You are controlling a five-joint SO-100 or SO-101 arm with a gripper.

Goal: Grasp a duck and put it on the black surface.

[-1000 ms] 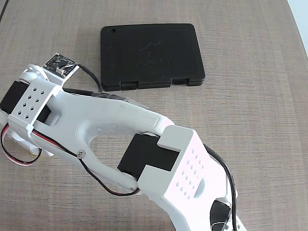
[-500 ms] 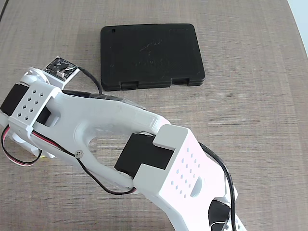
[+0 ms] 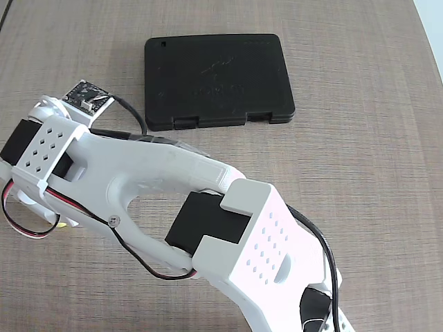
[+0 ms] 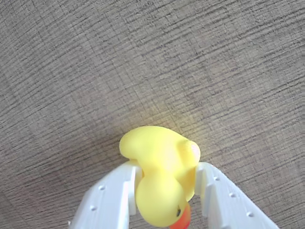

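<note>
In the wrist view the small yellow duck (image 4: 159,179), with its red-orange beak at the bottom edge, sits between my two white fingers (image 4: 114,195). My gripper (image 4: 167,168) is shut on the duck's sides, over the wood-grain table. In the fixed view my gripper is hidden under the white wrist (image 3: 48,149) at the left, and only a sliver of the duck's yellow (image 3: 66,225) shows there. The black surface (image 3: 218,79), a flat matte-black case with two latch notches on its near edge, lies on the table at top centre, apart from the gripper.
My white arm (image 3: 208,207) crosses the fixed view from lower right to left, with black and red cables. A small circuit board (image 3: 88,97) sits on the wrist near the case's left corner. The brown table (image 3: 367,173) surrounds everything.
</note>
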